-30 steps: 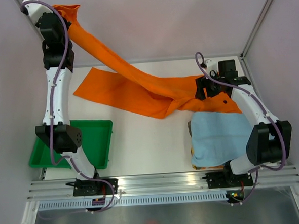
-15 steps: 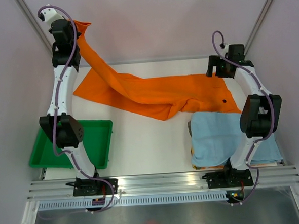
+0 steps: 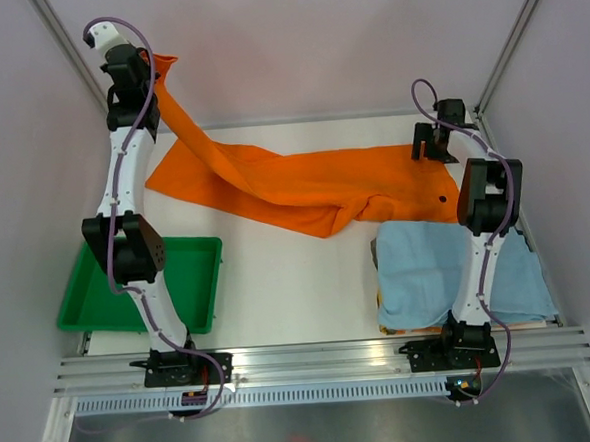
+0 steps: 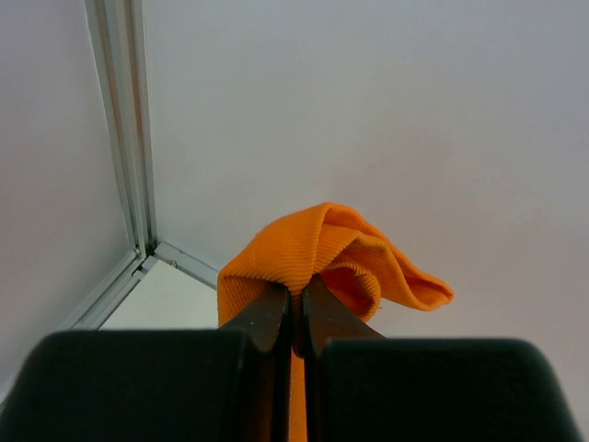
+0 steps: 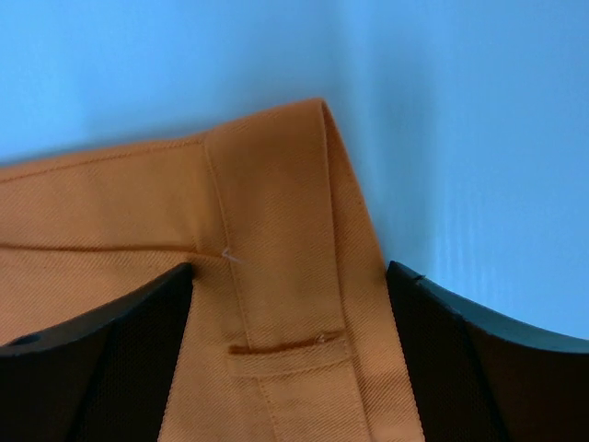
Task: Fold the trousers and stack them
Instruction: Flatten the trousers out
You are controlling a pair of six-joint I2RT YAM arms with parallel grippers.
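From above, the bright orange, soft-fabric trousers lie across the far half of the white worktop, with the waist toward the far right corner. One leg lies flat toward the far left. The other rises off the worktop to the left gripper, which is high over the far left corner. The right gripper is over the waist end. A light blue cloth lies at the near right, and a green plastic tray sits at the near left edge.

In the left wrist view, the left gripper is pressed together on a bunched fold of the trousers, and the cloth droops over its tips.

In the right wrist view, the right gripper is spread wide and holds nothing. It straddles the waistband corner of the trousers, near a belt loop. Whether its fingers touch the cloth I cannot tell.

The hanging leg sags, so I judge the fabric light and limp. It is likely to drape and crease, and it will not hold its shape. The stitched waistband and the hems look like the firmest places to pinch.
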